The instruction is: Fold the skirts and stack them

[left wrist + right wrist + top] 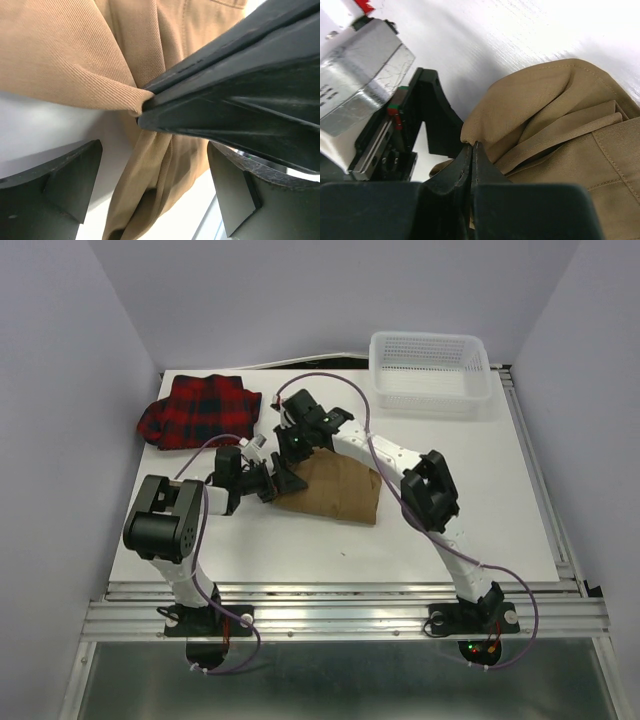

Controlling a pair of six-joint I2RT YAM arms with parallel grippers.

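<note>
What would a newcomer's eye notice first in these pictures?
The right end effector is shut on an edge of the tan skirt at the middle of the table, the open left end effector close beside it. A red-and-black plaid skirt lies at the far left, a white basket at the far right.

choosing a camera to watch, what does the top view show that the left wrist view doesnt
Only the top view: the plaid skirt at the far left, the white basket at the far right, and both whole arms. Only the left wrist view: up close, the right claw shut on a bunched fold of the tan skirt, between the open fingers of the left claw. Both: the tan skirt with the two claws at it.
</note>
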